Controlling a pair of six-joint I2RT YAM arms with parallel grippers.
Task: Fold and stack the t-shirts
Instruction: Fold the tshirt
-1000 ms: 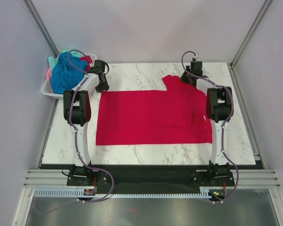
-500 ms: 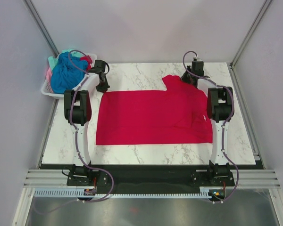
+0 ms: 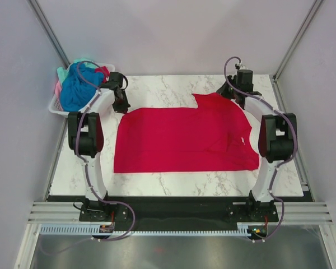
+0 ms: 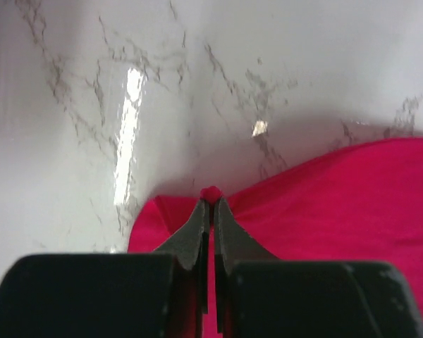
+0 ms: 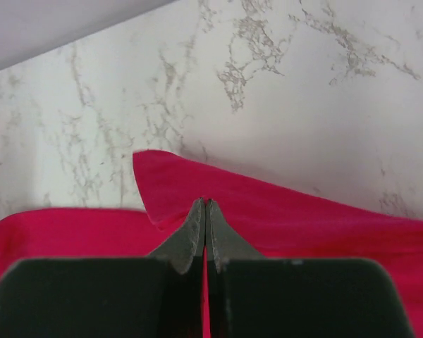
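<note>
A crimson t-shirt (image 3: 179,140) lies spread flat on the marble table (image 3: 157,89), one sleeve (image 3: 204,101) pointing to the far side. My left gripper (image 3: 122,106) stands at the shirt's far left corner. In the left wrist view the left gripper (image 4: 211,201) is shut, with a small nub of the red cloth (image 4: 324,211) pinched at its tips. My right gripper (image 3: 229,94) is at the shirt's far right edge, by the sleeve. In the right wrist view the right gripper (image 5: 206,205) is shut on a fold of the crimson t-shirt (image 5: 303,218).
A white slatted basket (image 3: 57,105) sits on the table's far left corner. It holds bunched t-shirts: a bright blue one (image 3: 75,89) on top, with teal, pink and red cloth showing around it. Grey walls and metal posts close in the table.
The left gripper has shut on the shirt's far left corner. The right arm has risen.
</note>
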